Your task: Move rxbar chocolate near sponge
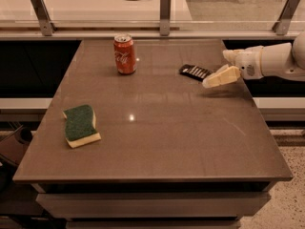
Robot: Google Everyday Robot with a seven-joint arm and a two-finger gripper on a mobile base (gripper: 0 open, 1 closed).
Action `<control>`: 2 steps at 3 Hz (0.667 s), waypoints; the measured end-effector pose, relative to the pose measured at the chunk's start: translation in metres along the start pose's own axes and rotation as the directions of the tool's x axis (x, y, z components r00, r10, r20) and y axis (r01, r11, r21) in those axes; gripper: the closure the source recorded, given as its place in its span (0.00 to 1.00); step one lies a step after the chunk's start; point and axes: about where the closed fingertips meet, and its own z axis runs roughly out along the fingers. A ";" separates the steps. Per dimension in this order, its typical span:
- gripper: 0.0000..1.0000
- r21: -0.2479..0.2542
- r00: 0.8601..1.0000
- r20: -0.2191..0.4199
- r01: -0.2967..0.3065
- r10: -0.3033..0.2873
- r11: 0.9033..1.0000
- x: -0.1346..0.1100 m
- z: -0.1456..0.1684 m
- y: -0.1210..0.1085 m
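Observation:
The rxbar chocolate, a flat black wrapper with white lettering, lies on the table at the back right. My gripper comes in from the right edge and hovers just right of the bar. Its fingers are spread, and the lower finger has its tip right beside the bar's right end. It holds nothing. The sponge, with a green top and a yellow base, lies at the front left of the table, far from the bar.
A red soda can stands upright at the back middle, left of the bar. The brown table ends in a railing with metal posts behind it. My white arm reaches over the table's right edge.

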 end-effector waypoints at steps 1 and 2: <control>0.00 0.038 1.000 -0.001 -0.012 0.012 0.999 0.006 0.011 0.001; 0.00 0.061 1.000 -0.020 -0.019 0.020 0.998 0.010 0.025 0.002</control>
